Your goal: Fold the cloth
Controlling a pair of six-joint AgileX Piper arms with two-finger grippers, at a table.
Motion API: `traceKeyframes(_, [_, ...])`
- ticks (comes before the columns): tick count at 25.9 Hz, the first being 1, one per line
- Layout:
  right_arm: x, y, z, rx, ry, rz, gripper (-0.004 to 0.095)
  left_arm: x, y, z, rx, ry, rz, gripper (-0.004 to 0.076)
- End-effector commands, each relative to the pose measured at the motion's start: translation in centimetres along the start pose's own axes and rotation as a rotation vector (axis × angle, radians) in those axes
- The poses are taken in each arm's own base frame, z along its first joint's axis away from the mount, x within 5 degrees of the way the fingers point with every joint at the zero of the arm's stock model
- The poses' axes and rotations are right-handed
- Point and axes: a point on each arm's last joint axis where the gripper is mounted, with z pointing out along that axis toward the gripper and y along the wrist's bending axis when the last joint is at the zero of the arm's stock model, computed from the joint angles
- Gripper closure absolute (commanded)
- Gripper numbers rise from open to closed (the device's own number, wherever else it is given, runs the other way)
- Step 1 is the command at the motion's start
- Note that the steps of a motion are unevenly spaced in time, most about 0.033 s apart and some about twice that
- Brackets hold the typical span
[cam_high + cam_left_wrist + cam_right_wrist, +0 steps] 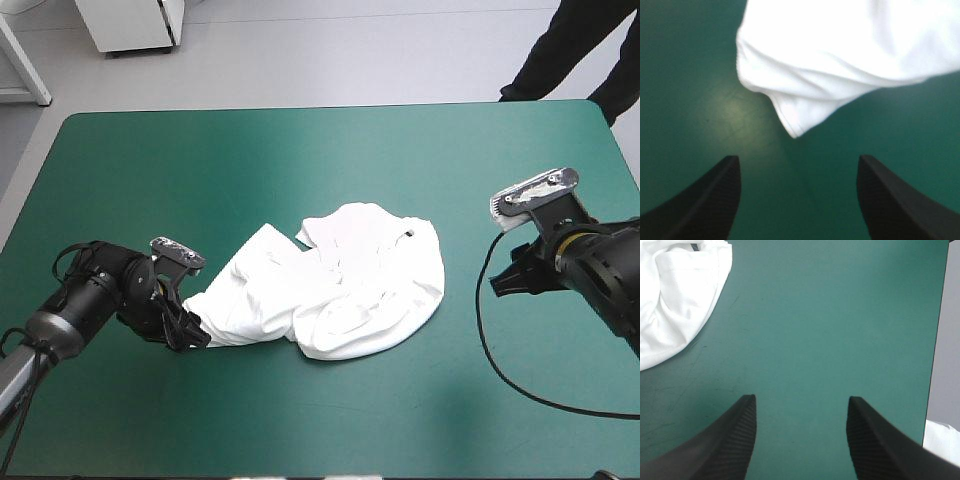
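The T-shirt (340, 285) lies as a white crumpled heap on the bench (150, 160), between my two claws and nearer to my left one. Its rounder, fuller part sits on the side toward my right claw, and a small dark mark shows near its far edge. A longer rumpled stretch runs out from it toward my left claw (190, 332).

My left claw is a little above the teal-green cover (685, 100). Its black fingers (705, 200) stand wide apart, holding nothing. In the left wrist view the T-shirt (850, 50) fills the ground ahead of this claw (797, 157), and one hemmed corner points back toward the gap between the fingers. That corner stops just ahead of the fingertips, with only bare cover between them. From the high view the end of the cloth looks to be touching the claw or just beside it, and I cannot tell which.

My right claw (505, 280) is well apart from the T-shirt, with a strip of bare cover between. Its fingers (720, 445) too stand wide, holding nothing. In the right wrist view the rounded edge of the T-shirt (675, 305) lies ahead of this claw (801, 397) and off to one side. The bench's edge runs ahead on the other side.
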Motion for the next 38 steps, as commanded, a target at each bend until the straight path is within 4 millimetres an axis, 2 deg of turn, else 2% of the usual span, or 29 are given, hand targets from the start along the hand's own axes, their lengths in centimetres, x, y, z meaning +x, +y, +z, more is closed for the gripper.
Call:
traceKeyframes(1, [-0.1,-0.9,-1.1,0.041,-0.043,0.003,0.0381,-1.0,1.2,0.1,-0.014,-0.055,-0.044,0.0244])
traceKeyframes(6, [-0.1,-0.9,-1.1,0.043,-0.044,0.002,0.0381,-2.3,1.9,2.5,0.015,-0.039,-0.055,0.0244])
traceKeyframes(10, [-0.2,-0.9,-1.1,0.049,-0.043,0.004,0.0381,-3.6,2.3,5.7,0.051,0.006,-0.062,0.0244])
traceKeyframes(12, [-0.4,-0.8,-0.6,0.055,-0.028,0.004,0.0381,-4.1,1.9,6.5,0.102,0.001,-0.07,0.0274])
traceKeyframes(14, [-1.0,-0.2,0.7,0.052,0.011,0.001,0.0381,-4.3,1.6,6.8,0.136,0.002,-0.078,0.045])
traceKeyframes(15, [-1.5,0.4,2.1,0.05,0.052,-0.01,0.0381,-4.3,1.6,6.8,0.139,0.001,-0.076,0.0589])
traceKeyframes(17, [-2.2,1.0,3.7,0.046,0.08,-0.029,0.0381,-4.3,1.6,6.8,0.139,0.001,-0.071,0.0749])
traceKeyframes(27, [-8.3,4.2,12.7,0.002,0.149,-0.066,0.0381,-4.2,1.1,6.7,0.196,0.009,-0.085,0.0746])
traceKeyframes(30, [-9.4,3.7,15.3,-0.06,0.188,0.02,0.0381,-4.3,0.8,6.6,0.226,0.002,-0.069,0.0746])
traceKeyframes(33, [-9.8,2.3,17.7,-0.117,0.231,0.108,0.0381,-4.3,0.6,6.5,0.25,-0.001,-0.071,0.0746])
traceKeyframes(38, [-10.2,1.6,20.2,-0.226,0.257,0.175,0.0381,-4.3,0.4,6.5,0.271,-0.007,-0.063,0.0746])
